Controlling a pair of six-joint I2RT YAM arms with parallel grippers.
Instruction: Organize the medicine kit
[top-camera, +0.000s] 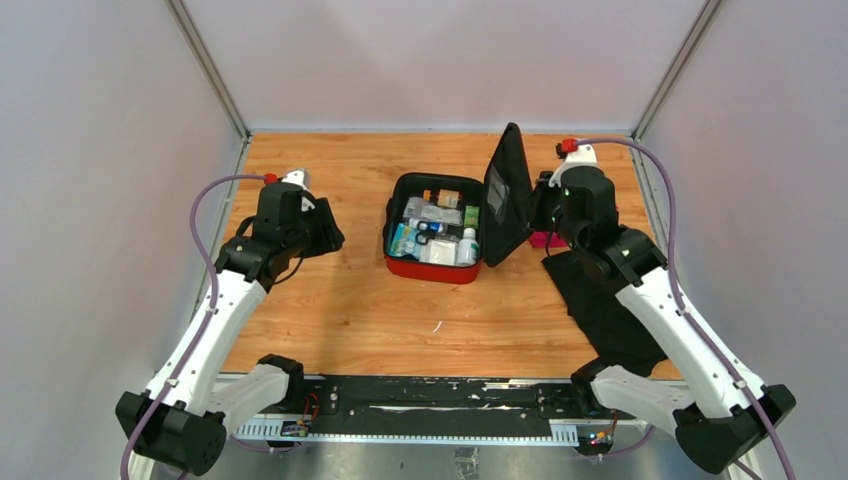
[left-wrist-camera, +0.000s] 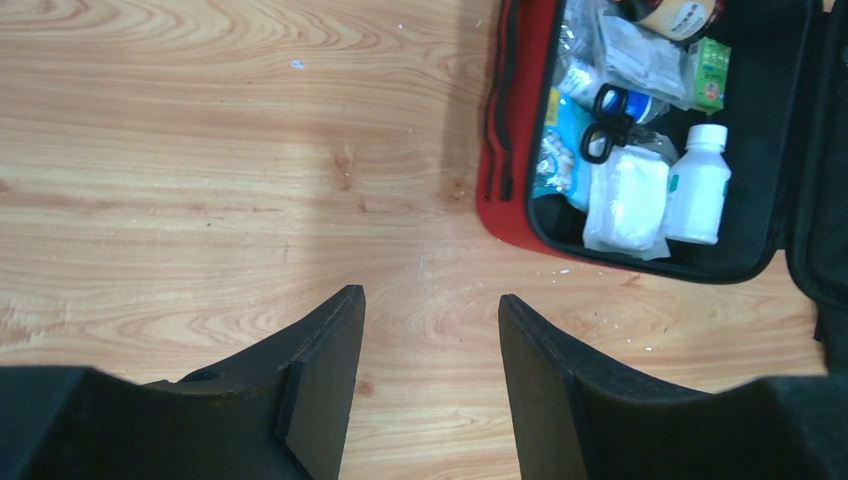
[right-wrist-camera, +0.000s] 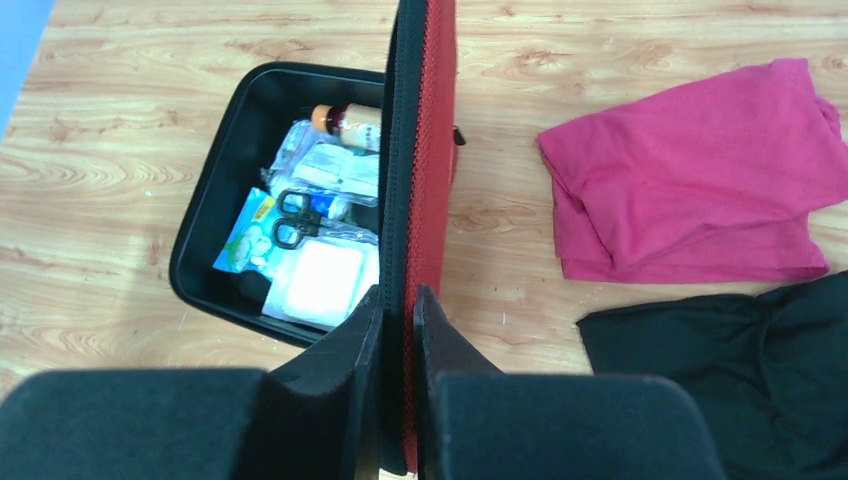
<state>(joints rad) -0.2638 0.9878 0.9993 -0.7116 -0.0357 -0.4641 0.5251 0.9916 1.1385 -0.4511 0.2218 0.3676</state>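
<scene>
1. We see the medicine kit (top-camera: 432, 268) lying open mid-table (top-camera: 330, 310), its lid (right-wrist-camera: 425, 150) upright.
2. Our right gripper (right-wrist-camera: 398, 295) is clamped on the lid's edge.
3. Our left gripper (left-wrist-camera: 430, 297) hangs spread and unloaded, left of the kit.
4. Print on the white bottle (left-wrist-camera: 697, 185) and green box (left-wrist-camera: 709, 85) is too small to read.

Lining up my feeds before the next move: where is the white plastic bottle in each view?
Top external: white bottle in the near right corner of the medicine kit, beside the raised lid.
Left wrist: upper right, inside the kit.
Right wrist: not visible; the lid hides that side.
Shared landmark: the white gauze pad beside the bottle.
</scene>
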